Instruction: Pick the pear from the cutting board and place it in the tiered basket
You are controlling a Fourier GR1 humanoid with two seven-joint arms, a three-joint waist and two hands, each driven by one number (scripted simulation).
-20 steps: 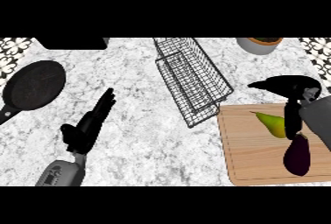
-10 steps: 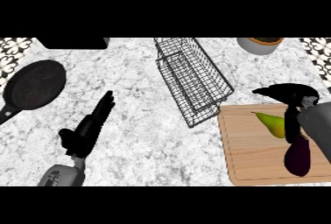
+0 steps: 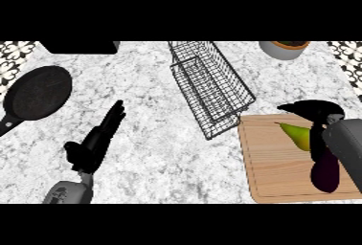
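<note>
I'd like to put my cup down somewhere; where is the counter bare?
Bare marble lies between the frying pan and the wire basket, and below the basket beside the cutting board. The left hand rests open there. The board is crowded: pear, eggplant, right hand.

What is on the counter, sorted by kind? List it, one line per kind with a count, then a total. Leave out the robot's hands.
Produce: 2, pear and eggplant
Cookware: 1, black frying pan
Wire baskets: 1, tiered basket
Boards: 1, wooden cutting board
Pots: 1, grey pot at the back edge
Unidentified dark object: 1, at the back left
Total: 7
</note>
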